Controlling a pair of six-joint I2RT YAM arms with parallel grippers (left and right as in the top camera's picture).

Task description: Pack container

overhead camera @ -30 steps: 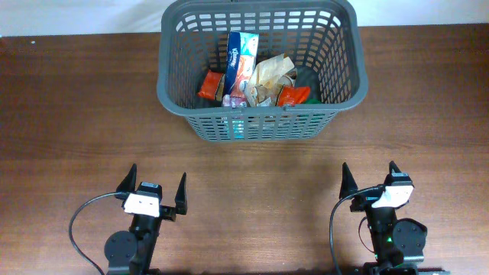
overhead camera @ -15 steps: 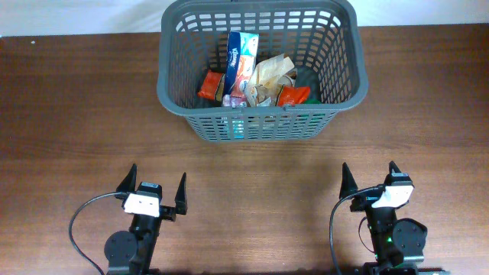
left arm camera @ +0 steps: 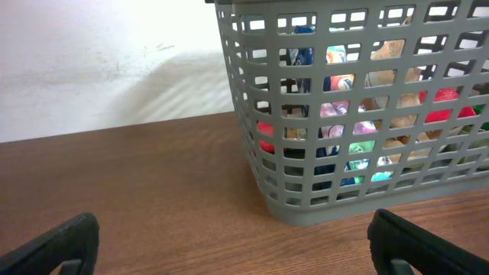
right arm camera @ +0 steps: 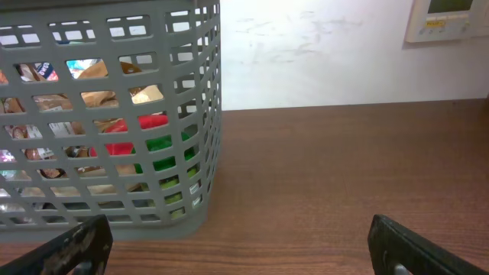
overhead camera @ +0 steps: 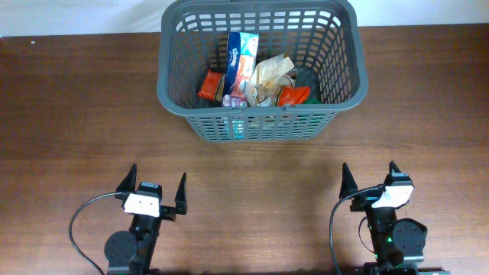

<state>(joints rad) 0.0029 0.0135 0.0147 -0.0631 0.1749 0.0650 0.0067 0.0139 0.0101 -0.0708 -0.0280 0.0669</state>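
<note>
From above, the container [overhead camera: 260,126] sits at the far middle of the table [overhead camera: 76,114], well apart from both of my arms. Inside it a blue-and-white box [overhead camera: 242,57] leans among crumpled tan wrappers [overhead camera: 271,76], with a red packet [overhead camera: 211,84] to one side and another red packet [overhead camera: 293,95] at the other. My left claw [overhead camera: 157,179] rests near the table's front edge with its jaws spread wide and nothing between them. My right claw [overhead camera: 369,174] rests the same way on the other side, wide and empty.

In my left wrist view, the container fills the upper right, standing on the table in front of a white wall [left arm camera: 92,69]. Through its lattice I see pink, red, green and tan patches, probably packets, though the slots break them up too much to name. My left fingertips [left arm camera: 53,244] show only in the bottom corners.

In my right wrist view, the container stands at the left, red and green showing through its side. A pale wall panel [right arm camera: 451,19] hangs at the top right. My right fingertips [right arm camera: 416,244] sit in the bottom corners, far apart.
</note>
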